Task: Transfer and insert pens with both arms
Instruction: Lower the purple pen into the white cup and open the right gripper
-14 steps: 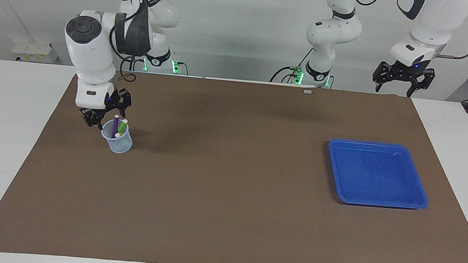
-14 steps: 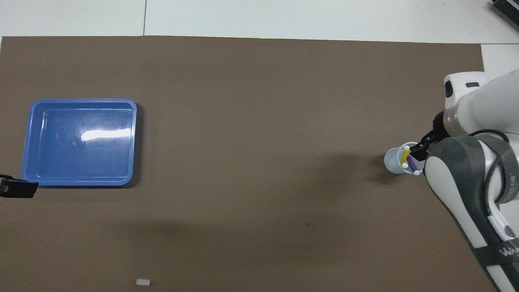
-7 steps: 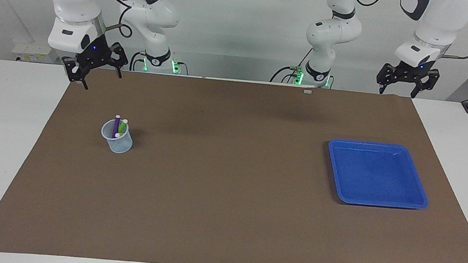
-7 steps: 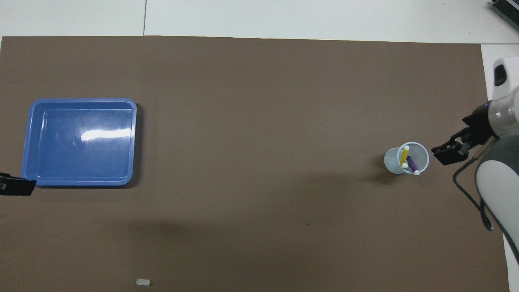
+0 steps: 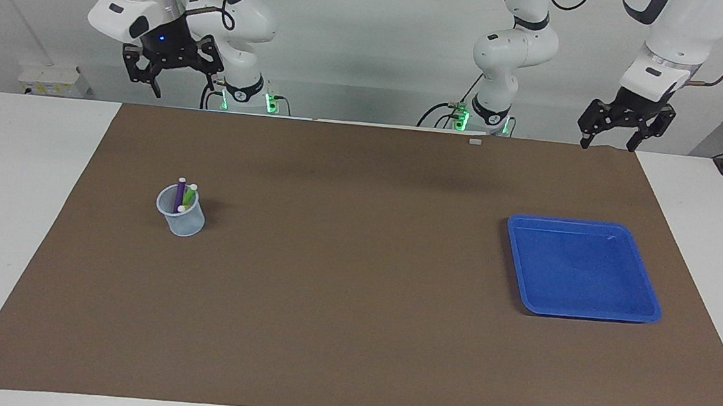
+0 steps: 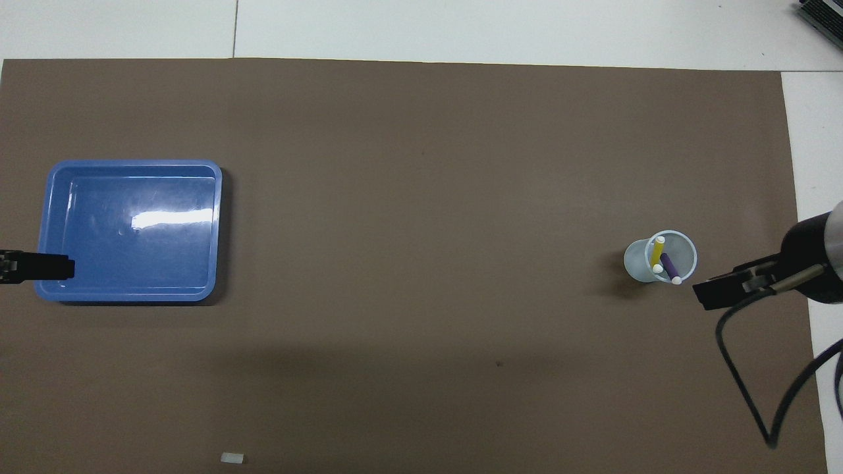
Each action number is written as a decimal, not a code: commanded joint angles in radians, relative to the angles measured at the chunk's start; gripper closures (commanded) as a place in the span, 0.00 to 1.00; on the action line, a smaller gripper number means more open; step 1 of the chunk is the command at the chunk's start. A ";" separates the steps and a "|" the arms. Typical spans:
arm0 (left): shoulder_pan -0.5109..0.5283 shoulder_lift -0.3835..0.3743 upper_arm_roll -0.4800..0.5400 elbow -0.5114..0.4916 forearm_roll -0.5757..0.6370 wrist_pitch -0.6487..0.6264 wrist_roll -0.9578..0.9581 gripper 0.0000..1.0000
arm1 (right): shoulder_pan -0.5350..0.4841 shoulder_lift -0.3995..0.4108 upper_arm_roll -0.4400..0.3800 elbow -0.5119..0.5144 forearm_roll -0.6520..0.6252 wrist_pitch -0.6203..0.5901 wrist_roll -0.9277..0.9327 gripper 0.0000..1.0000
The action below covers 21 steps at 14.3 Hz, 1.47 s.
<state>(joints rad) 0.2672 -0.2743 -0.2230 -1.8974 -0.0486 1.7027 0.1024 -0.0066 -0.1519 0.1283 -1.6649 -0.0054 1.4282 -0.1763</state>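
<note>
Both sets of fingers are spread and empty, the right gripper (image 5: 171, 68) and left gripper (image 5: 620, 124) raised over the right and left sides of the bench (image 5: 17, 196). The pens (image 5: 184, 196) stand in the clear cup (image 5: 182, 217) toward the right arm's end; they look light, stiff and slick, best pinched mid-barrel. The overhead view shows the yellow pen (image 6: 657, 254); the facing view shows the green one (image 5: 189, 195).

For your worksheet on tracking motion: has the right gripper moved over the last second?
Yes. The right gripper has risen from beside the clear cup that holds the pens and now hangs open, high by the brown mat's right edge.
</note>
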 commanded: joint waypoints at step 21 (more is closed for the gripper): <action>-0.029 0.191 -0.033 0.334 -0.027 -0.193 -0.182 0.00 | -0.068 0.118 0.013 0.131 -0.001 -0.002 0.193 0.00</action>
<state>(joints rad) 0.2407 -0.0950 -0.2577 -1.5750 -0.0870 1.5152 -0.0639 -0.0430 -0.0518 0.0988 -1.5580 -0.0011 1.4232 0.0008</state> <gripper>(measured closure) 0.000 0.000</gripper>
